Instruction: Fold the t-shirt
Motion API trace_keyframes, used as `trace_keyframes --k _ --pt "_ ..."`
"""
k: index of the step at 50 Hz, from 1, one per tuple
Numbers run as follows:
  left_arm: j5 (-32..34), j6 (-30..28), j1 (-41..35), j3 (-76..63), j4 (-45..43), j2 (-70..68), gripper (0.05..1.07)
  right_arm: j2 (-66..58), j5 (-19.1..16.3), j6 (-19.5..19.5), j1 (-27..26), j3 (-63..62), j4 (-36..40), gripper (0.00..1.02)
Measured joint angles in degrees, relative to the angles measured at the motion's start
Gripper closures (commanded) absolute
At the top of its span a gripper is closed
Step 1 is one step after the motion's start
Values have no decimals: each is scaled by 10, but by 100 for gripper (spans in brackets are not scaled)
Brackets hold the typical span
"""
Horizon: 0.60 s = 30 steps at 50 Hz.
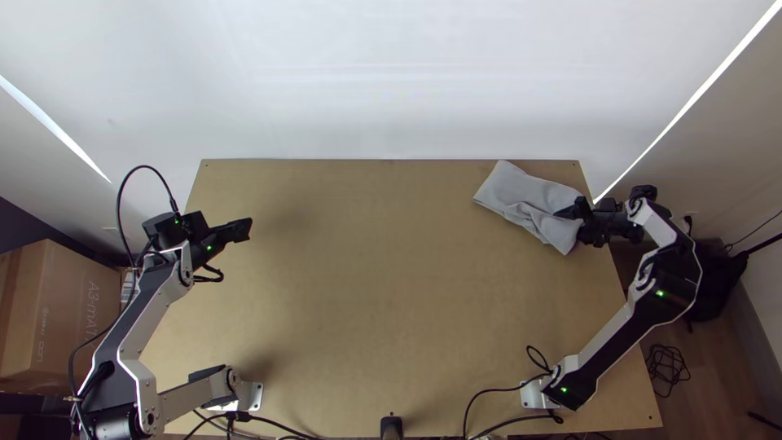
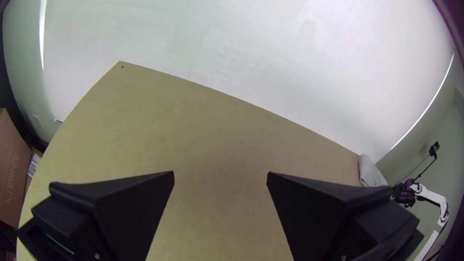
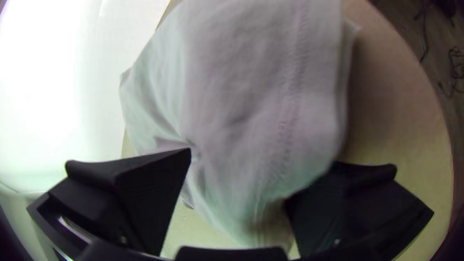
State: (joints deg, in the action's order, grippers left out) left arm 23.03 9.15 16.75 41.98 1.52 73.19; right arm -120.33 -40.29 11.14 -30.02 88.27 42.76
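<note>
1. While the grey t-shirt (image 1: 521, 194) lies rumpled and partly folded at the table's (image 1: 366, 293) far right corner, the right gripper (image 1: 568, 213) stands over its near end, spread wide, cloth between the fingers, not clamped.
2. Left gripper (image 1: 247, 227): spread and unladen, well apart from the cloth.
3. Handling, as judged: light, limp, not fragile; layers liable to slide or bunch.
4. Recommended hold: the stitched hem (image 3: 290, 111), all layers pinched together, clear of creases.
</note>
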Motion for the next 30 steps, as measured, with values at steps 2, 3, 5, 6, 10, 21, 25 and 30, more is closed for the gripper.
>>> trace_keyframes --k 2,3,5,6,10,21,25,30 --pt "-2 0 0 -6 -12 4 10 11 17 -3 -7 -2 0 4" --pt "-2 0 0 -9 -17 5 10 19 28 -5 -13 -2 0 4" --pt "-2 0 0 -13 -27 8 10 30 42 -8 -25 -2 -2 4" --pt "-2 0 0 -16 -31 9 10 39 50 -9 -32 -3 -3 4" --pt "-4 0 0 -21 -49 15 10 73 73 -18 -57 -10 -9 4" --pt "-10 0 17 -21 -73 17 10 238 93 -73 -90 -51 -15 4" --pt "-22 3 22 -21 -76 7 10 303 95 -97 -82 -54 -16 4" --pt "-36 4 23 -28 -109 -24 10 378 111 -115 -59 -63 -26 4"
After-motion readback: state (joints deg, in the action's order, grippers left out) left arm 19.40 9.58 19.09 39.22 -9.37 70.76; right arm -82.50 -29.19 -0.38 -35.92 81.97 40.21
